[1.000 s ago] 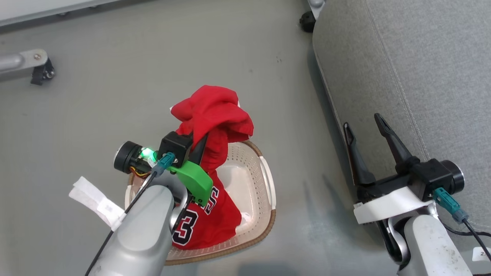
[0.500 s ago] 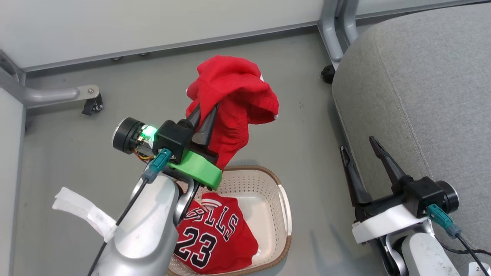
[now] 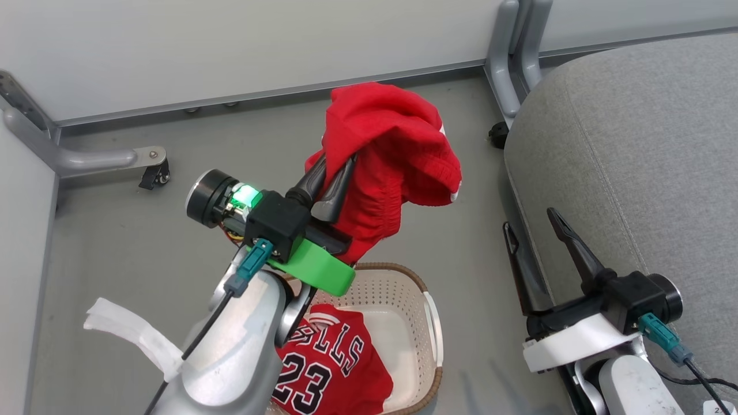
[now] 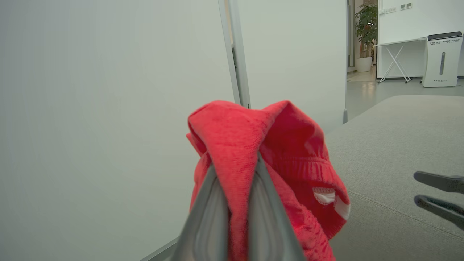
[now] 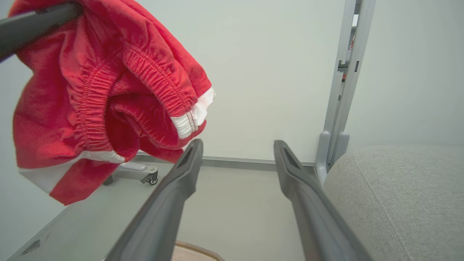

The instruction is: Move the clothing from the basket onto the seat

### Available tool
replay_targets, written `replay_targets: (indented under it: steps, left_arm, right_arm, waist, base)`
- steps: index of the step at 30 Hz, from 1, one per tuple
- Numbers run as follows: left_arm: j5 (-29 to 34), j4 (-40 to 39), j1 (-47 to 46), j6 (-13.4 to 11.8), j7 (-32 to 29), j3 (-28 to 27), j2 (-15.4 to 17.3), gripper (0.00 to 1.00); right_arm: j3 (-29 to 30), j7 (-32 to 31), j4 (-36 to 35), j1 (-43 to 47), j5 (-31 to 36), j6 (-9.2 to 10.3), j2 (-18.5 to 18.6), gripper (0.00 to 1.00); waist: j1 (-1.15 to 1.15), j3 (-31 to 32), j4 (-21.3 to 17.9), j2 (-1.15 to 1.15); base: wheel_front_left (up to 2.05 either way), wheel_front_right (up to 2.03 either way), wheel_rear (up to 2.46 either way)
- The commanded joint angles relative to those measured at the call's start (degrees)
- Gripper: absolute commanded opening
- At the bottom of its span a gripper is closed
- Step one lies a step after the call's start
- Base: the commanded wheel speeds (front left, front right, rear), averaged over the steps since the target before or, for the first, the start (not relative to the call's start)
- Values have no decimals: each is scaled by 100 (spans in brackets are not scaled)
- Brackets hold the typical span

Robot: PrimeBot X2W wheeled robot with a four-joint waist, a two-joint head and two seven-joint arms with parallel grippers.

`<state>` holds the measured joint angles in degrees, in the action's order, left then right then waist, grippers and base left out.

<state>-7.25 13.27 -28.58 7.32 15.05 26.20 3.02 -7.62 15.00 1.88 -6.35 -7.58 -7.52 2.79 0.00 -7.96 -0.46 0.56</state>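
While L gripper [image 3: 337, 166] clamps red shorts [image 3: 398, 138] above grey floor [image 3: 115, 242], R gripper [image 3: 529, 219] gapes empty beside seat [image 3: 634, 144]; white wall panels [image 3: 230, 46] behind.

The head camera looks down from high up at the floor [image 3: 115, 242], the basket [image 3: 392, 268] and the seat [image 3: 634, 173]. The left wrist camera sits very close behind the red shorts [image 4: 232, 137], facing the wall [image 4: 90, 108]. The right wrist camera looks low across the floor. All three see the shorts and the seat.

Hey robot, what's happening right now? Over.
Left gripper shut on red shorts, held above basket. Right gripper open, empty. Jersey in basket. Way to seat looks clear.
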Motion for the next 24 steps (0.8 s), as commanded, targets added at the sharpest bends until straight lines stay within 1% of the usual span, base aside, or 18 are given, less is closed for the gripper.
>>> replay_targets:
  steps: [1,6,12,17,24]
  left_arm:
    - [25,-33,102,21,20,29,3,0]
    - [3,-25,137,21,20,154,0,0]
    - [-38,-30,131,22,20,383,-6,0]
    - [-74,-90,32,22,20,618,-10,0]
    - [-126,-163,-72,22,20,993,-11,0]
  right_arm:
    - [-45,28,-60,17,-3,6,20,100]
    - [-419,27,-286,-275,83,6,20,100]
    - [-788,27,-212,-798,291,6,92,100]
    - [-1013,22,176,-1217,367,6,313,100]
    - [-1376,22,551,-1680,243,6,680,100]
  waist:
    - [0,2,8,-56]
    - [0,-45,22,-56]
    - [0,-162,90,-56]
    - [0,-314,192,-56]
    - [0,-487,278,-56]
  base:
    - [0,0,0]
    - [0,0,0]
    - [0,0,0]
    - [0,0,0]
    - [0,0,0]
